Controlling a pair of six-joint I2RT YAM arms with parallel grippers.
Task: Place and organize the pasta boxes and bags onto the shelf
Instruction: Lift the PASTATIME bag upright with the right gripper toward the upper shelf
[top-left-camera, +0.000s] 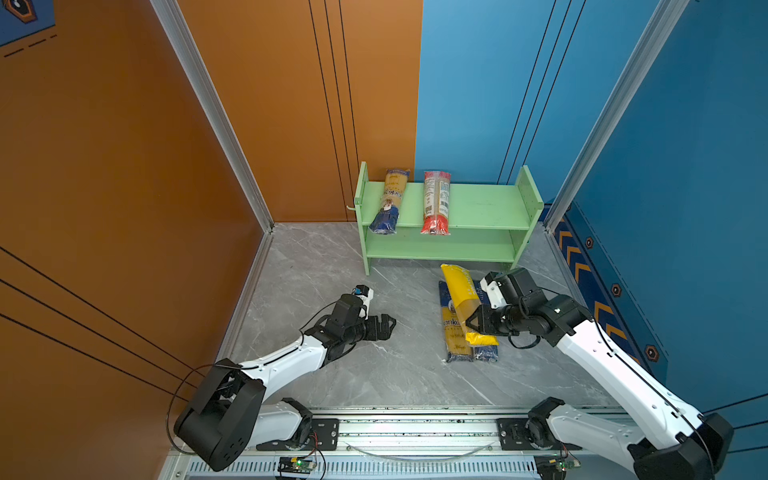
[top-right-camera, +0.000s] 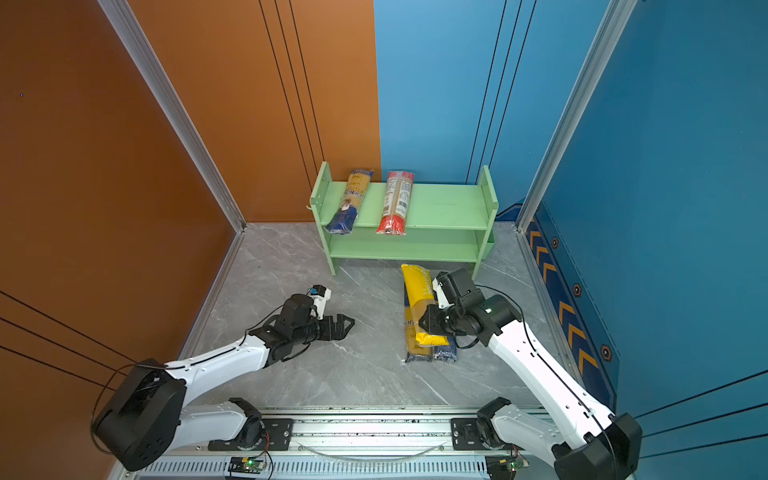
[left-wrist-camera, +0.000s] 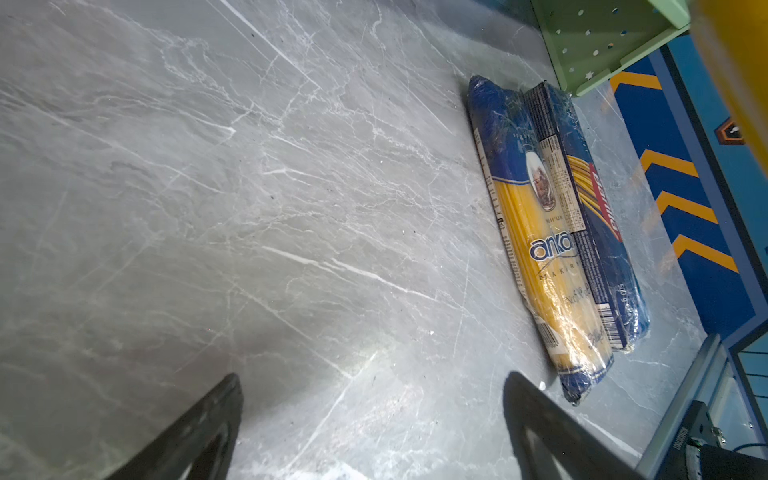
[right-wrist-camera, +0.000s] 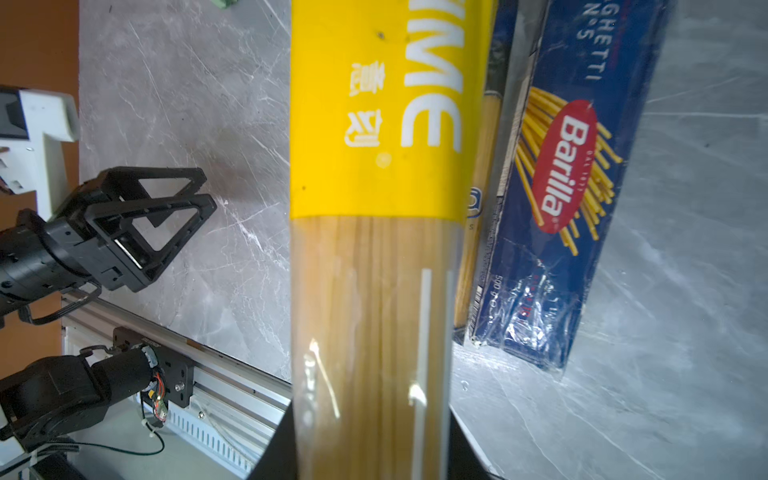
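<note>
Right pincer (top-left-camera: 473, 322) is clamped on the yellow bag (top-left-camera: 456, 286) at its clear part, holding it slanted over two packs on the table (top-left-camera: 332, 291). These are an ankara bag (left-wrist-camera: 536, 257) and the Barilla pack (right-wrist-camera: 573, 208), lying side by side and touching, just in front of the shelf (top-left-camera: 490, 208). Left pincer (top-left-camera: 388, 325) hangs with its jaws wide and holds nothing, over bare table well apart from those packs. On the shelf's top tier lie a second ankara bag (top-left-camera: 388, 199) near the left end and a red-ended bag (top-left-camera: 436, 201) beside it, not touching, both overhanging the front edge.
</note>
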